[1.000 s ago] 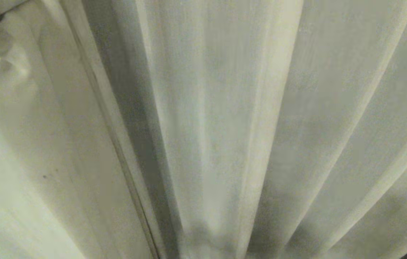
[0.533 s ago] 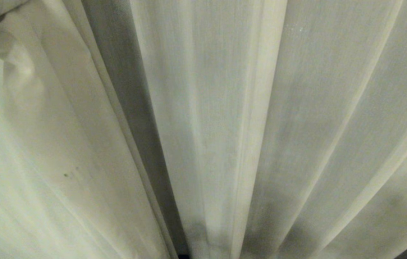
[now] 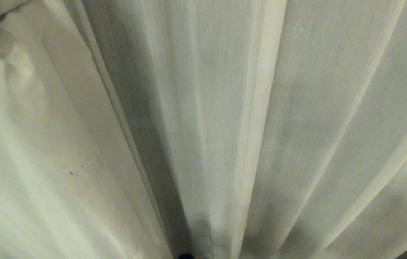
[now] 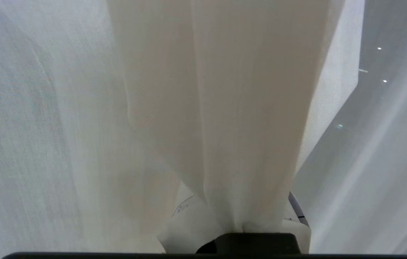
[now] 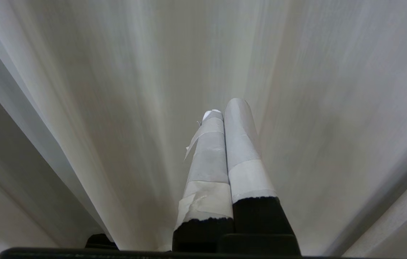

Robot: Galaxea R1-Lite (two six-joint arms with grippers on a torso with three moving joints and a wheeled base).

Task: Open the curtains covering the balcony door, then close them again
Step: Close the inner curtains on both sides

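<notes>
The curtains (image 3: 225, 126) hang drawn across the whole view, cream off-white fabric with a fine woven texture, falling in long soft pleats that fan outward toward the top. Where two folds meet, a darker shadowed channel (image 3: 142, 136) runs down between them. In the left wrist view a bunch of the cloth (image 4: 232, 126) is gathered and pinched into a narrow neck, spreading wide above it. The balcony door itself is hidden behind the fabric.

curtains (image 3: 225, 126) hang across the whole way ahead.
</notes>
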